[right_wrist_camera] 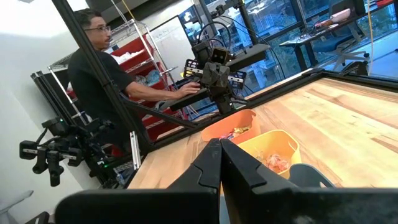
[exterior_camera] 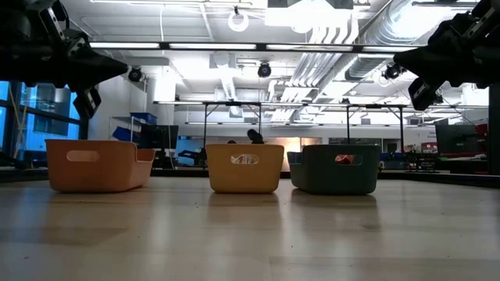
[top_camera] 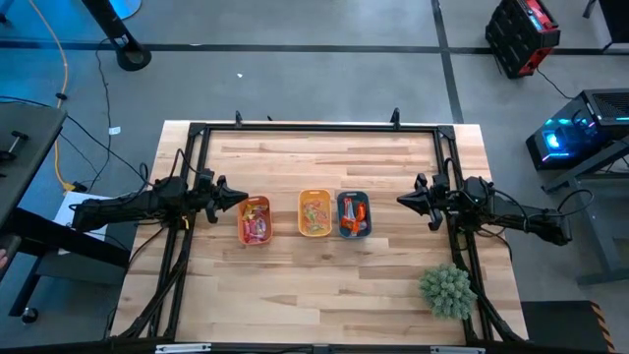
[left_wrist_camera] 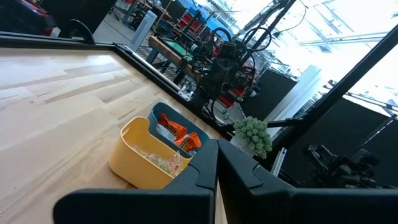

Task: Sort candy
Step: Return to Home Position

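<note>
Looking down from above, I see no loose sweets on the table (top_camera: 324, 285). All the candy (top_camera: 314, 214) lies in the orange tray (top_camera: 256, 242), yellow tray (top_camera: 301, 213) and teal tray (top_camera: 369, 214), lined up at mid-table. The sorting looks done to me, and only parking the arms seems left. The left gripper (top_camera: 236, 200) hangs at the orange tray's outer edge. The right gripper (top_camera: 405, 200) is near the teal tray but apart from it, so the candy lies between them.

From table level, both grippers hang above the tray rims, one to each side, touching nothing.

In the left wrist view, its fingers are pressed together with nothing held. The yellow and teal trays of candy sit ahead of them.

In the right wrist view, its fingers are likewise closed and empty. The orange and yellow trays lie ahead, with a person (right_wrist_camera: 102, 74) beyond the table.
</note>
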